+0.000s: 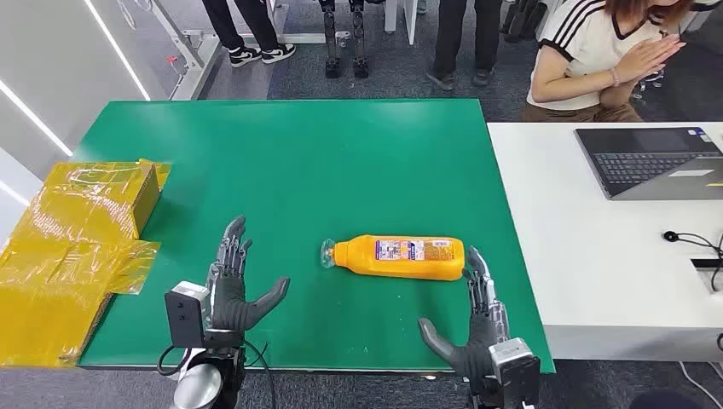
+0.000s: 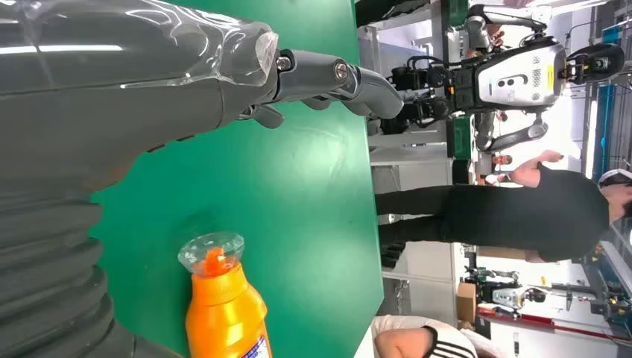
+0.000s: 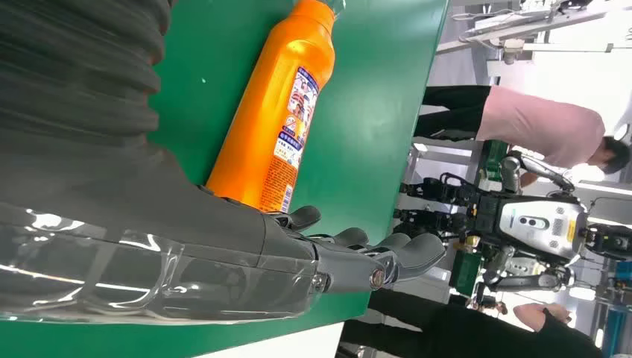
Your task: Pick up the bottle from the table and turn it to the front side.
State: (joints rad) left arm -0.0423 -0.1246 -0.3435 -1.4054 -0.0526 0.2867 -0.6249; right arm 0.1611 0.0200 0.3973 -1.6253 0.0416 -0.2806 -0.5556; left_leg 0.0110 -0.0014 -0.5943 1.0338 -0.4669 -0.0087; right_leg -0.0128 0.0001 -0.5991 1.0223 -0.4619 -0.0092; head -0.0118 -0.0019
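Yellow box: at the far left I see a yellow box (image 1: 81, 247) wrapped in shiny film, lying on the left part of the green table (image 1: 290, 162); well apart from everything I need.
Left hand: my left hand (image 1: 234, 285) hovers over the near left part of the table, fingers spread and thumb out to the side, holding nothing; the bottle's cap end faces it across a stretch of bare green.
Bottle: the orange bottle (image 1: 399, 256) lies on its side near the front middle of the table; its long axis runs across my view, clear cap toward my left hand, base toward my right; a printed label faces up.
Right hand: my right hand (image 1: 477, 319) is plainly the nearer one; its fingers (image 3: 387, 253) are apart and empty, and I cannot tell whether the tips touch the bottle's base.
Coming move: I judge the right hand should close round the base end, or both hands take one end each, since the bottle lies straight between them; a round body on a smooth top could roll away if nudged.
Surface: flat green cover, smooth, meeting a white table (image 1: 597, 256) on the right that carries a laptop (image 1: 652, 158) and cables.
Room: a person (image 1: 597, 51) sits beyond the white table; other legs and robot stands are behind.
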